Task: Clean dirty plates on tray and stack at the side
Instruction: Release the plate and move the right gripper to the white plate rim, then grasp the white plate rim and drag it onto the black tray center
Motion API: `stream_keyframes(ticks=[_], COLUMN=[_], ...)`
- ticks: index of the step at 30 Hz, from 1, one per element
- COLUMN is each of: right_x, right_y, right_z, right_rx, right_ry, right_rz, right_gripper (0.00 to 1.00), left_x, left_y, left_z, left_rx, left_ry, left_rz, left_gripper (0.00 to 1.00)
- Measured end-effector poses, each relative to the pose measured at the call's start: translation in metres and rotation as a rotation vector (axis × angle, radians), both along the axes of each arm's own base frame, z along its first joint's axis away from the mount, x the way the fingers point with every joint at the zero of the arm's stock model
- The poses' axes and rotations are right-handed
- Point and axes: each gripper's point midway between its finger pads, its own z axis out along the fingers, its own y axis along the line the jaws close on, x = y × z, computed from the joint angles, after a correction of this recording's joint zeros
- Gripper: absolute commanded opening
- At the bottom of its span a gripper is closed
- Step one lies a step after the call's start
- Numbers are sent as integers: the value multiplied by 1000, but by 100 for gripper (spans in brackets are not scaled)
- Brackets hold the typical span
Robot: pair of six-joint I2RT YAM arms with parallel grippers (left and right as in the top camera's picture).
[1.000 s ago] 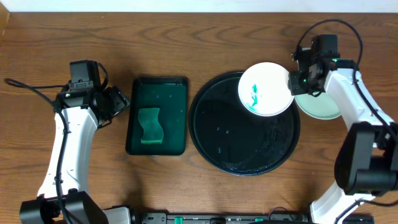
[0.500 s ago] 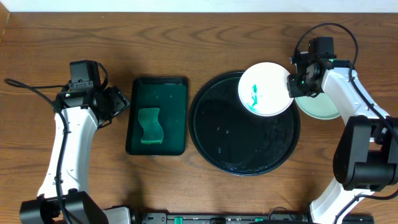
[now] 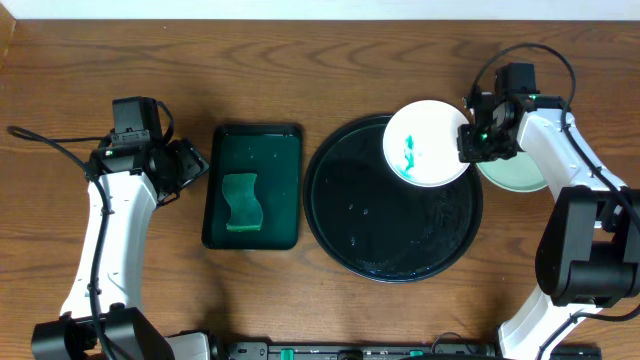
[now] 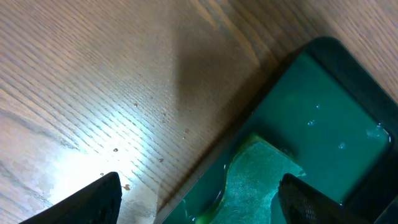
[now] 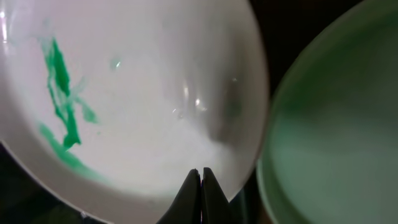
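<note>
Overhead, I see the dark green rectangular tray [image 3: 253,228] holding the wavy sponge [image 3: 240,202], left of the black tray [image 3: 392,225]. The white plate [image 3: 427,143], smeared green, rests over the black tray's upper right edge. A mint plate [image 3: 518,175] lies just right of it, partly under my right arm [image 3: 565,150]. The right gripper [image 3: 468,143], fingers pressed together with nothing between them, sits at the white plate's right rim. The left gripper [image 3: 196,163] hangs wide open and empty beside the green tray.

White round shallow plate [image 3: 427,143] at the right pincer [image 3: 467,143] showed bright green smears. The pale mint green round plate [image 3: 520,175] beside that pincer was plain. Beneath the white plate, the glossy black round tray [image 3: 380,240]. Near the left pincer [image 3: 198,163]: dark green rectangular tray [image 3: 253,150], lighter green wavy sponge [image 3: 241,201], brown grained wooden table [image 3: 300,60].
</note>
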Motion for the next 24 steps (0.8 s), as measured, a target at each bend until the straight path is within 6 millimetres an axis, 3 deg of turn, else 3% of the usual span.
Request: stream_keyframes(ticks=[5, 9, 11, 24], right_x=[-12, -6, 1, 26], right_y=[7, 13, 13, -10], right_z=[-2, 0, 1, 6], right_rx=[23, 34, 37, -120], right_ry=[57, 30, 2, -112], right_rz=[-24, -26, -25, 34], right_gripper=[4, 25, 30, 33], left_x=[0, 0, 0, 0], left_y=[0, 0, 0, 0], left_z=[0, 0, 0, 0], left_rx=[0, 0, 0, 0], left_ry=[0, 0, 0, 0], left_rz=[0, 0, 0, 0], left_gripper=[81, 81, 81, 81])
